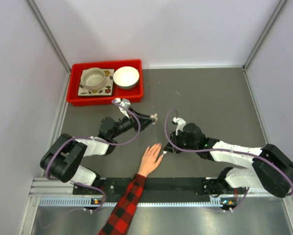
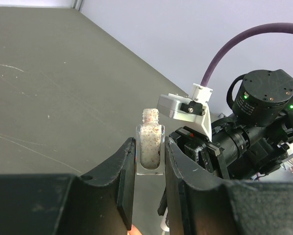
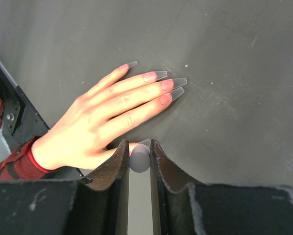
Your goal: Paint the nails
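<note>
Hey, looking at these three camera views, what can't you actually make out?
Right wrist view: the right gripper hides the thumb tip of the hand, and the white cap it grips hides any brush tip.
Top view: the nails and the nail polish bottle in the left gripper are too small; the plaid sleeve is cut off by the bottom edge.
All views: whether the nails carry polish yet.

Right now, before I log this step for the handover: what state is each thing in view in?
hand: flat on table, palm down
nails: long, coating unclear
polish bottle: uncapped, upright, clamped in left gripper
white cap: clamped in right gripper, beside the hand
white bowl: upright, empty
beige bowl: upright, on patterned plate
</note>
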Motion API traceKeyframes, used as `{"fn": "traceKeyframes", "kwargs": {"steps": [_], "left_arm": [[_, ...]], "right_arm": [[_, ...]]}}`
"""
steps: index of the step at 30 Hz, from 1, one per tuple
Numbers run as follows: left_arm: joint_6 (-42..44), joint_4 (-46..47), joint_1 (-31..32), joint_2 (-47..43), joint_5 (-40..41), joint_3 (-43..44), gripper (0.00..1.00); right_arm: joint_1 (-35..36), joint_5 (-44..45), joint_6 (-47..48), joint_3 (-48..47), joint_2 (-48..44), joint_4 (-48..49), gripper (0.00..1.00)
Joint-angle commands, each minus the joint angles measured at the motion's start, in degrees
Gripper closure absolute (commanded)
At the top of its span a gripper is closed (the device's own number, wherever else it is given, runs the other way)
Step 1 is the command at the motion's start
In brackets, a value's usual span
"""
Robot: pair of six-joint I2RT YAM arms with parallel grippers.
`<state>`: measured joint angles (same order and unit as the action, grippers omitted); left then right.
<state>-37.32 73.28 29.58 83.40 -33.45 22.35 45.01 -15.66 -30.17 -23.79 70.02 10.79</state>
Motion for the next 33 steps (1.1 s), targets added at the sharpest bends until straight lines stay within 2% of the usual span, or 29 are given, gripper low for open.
{"fn": "traceKeyframes", "kwargs": {"steps": [1,33], "left_arm": [[0.7,12.4,0.2,-1.5,-0.6,1.6,1.00],[1.8,9.9,0.2,-3.2,-0.9,1.6,1.00]], "right_arm": [[0.9,1.6,1.7,-3.0,-0.4,-0.1,1.00],[0.9,3.0,1.9,-4.2,3.3,0.9,1.00]]}}
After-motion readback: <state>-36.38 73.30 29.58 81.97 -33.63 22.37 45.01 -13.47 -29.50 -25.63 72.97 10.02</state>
